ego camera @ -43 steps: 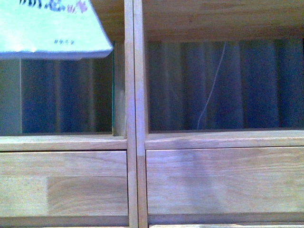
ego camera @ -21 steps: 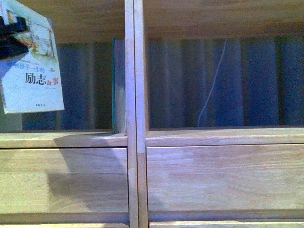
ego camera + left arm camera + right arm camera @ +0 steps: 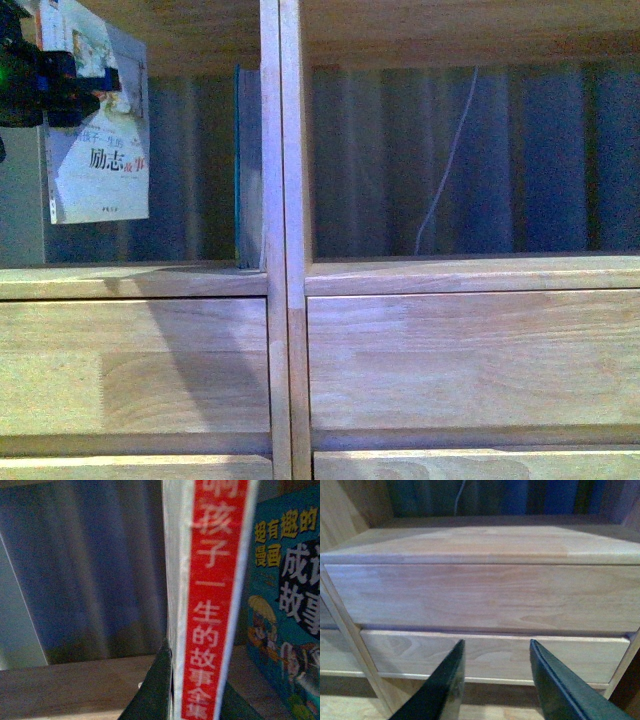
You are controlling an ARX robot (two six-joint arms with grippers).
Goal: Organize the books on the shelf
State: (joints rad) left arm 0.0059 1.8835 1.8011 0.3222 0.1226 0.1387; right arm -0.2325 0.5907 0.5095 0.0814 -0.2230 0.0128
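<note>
**Item 1, white paperback** [image 3: 100, 150]: Held in the air at the left cubby's opening, nearly upright, front cover facing the robot. Its lower edge is clear of the shelf board [image 3: 130, 280]. How deep into the cubby it sits cannot be told. In the left wrist view its red spine [image 3: 215, 605] with pale Chinese characters runs the height of the picture.
Change: one second ago it lay almost flat along the top of the front view. Half a second ago it hung further left and more tilted. It is now further right and straighter.

**Item 2, left gripper** [image 3: 70, 85]: Dark, at the far left of the front view, pinching the paperback by its upper part. In the wrist view a dark finger [image 3: 152, 690] lies on either side of the spine.

**Item 3, teal-edged book** [image 3: 243, 170]: Standing upright on the shelf board against the centre upright [image 3: 280, 200], to the right of the paperback and apart from it. Unmoved.

**Item 4, right gripper** [image 3: 495, 685]: Fingers spread, holding nothing, low in front of two drawer fronts [image 3: 480, 595].

**Item 5, bookcase** [image 3: 470, 30]: Light wood. The right cubby holds no books. A blue curtain [image 3: 540, 160] and a white cord [image 3: 445, 160] show through the open back. The shelf board sits slightly higher in the front view than before.
</note>
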